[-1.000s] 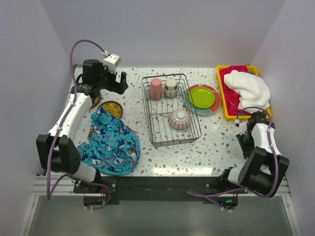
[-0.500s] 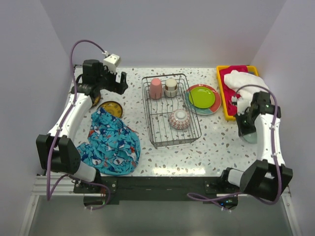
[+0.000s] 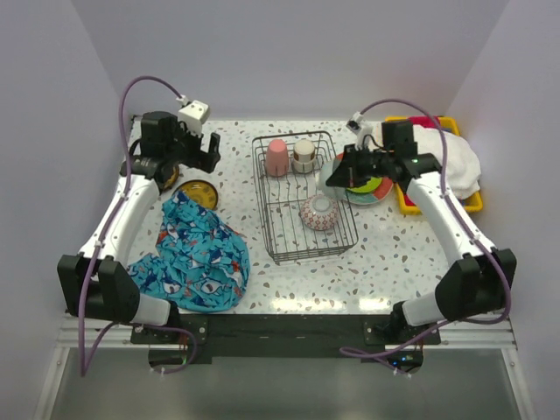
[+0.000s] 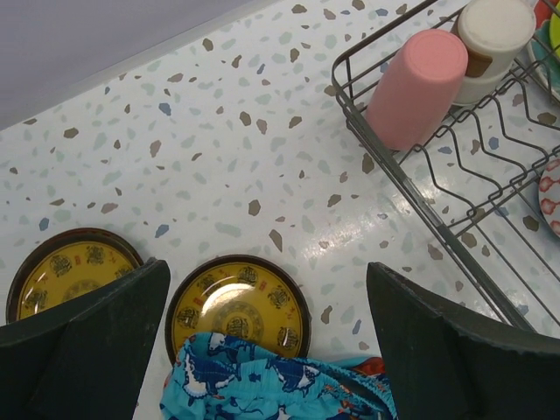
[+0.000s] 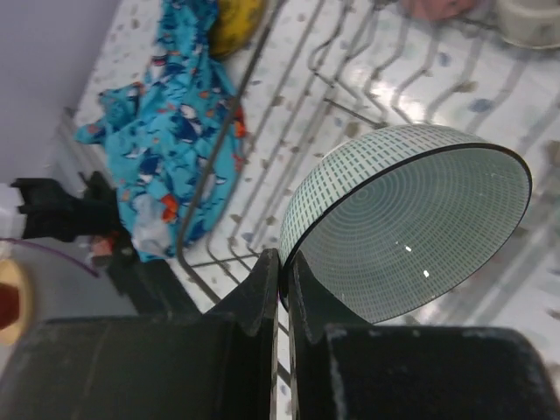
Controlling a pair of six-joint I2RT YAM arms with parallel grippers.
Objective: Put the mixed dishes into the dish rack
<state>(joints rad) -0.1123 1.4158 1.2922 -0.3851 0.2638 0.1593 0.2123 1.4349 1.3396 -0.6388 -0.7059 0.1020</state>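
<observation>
My right gripper (image 3: 344, 171) (image 5: 285, 273) is shut on the rim of the mint bowl (image 3: 332, 176) (image 5: 411, 227). It holds the bowl tilted above the right edge of the dish rack (image 3: 303, 249) (image 5: 250, 105). In the rack stand a pink cup (image 3: 277, 157) (image 4: 415, 87) and a cream cup (image 3: 304, 155) (image 4: 490, 39), with a patterned bowl (image 3: 318, 212) nearer the front. A lime-green plate (image 3: 360, 171) lies on a teal-and-red plate (image 3: 382, 190) right of the rack. My left gripper (image 3: 199, 149) (image 4: 267, 289) hangs open over a yellow plate (image 3: 196, 192) (image 4: 236, 302). A second yellow plate (image 4: 68, 273) lies beside it.
A blue patterned cloth (image 3: 194, 255) (image 4: 271, 381) (image 5: 166, 149) lies at the front left and overlaps the yellow plate's near edge. A yellow tray (image 3: 404, 188) holding white and red cloths stands at the far right. Walls close in the left, back and right.
The right gripper closed on the mint bowl at the right front. It then lifted the bowl and swung it left and back to the rack's right edge. The left arm barely moved.
</observation>
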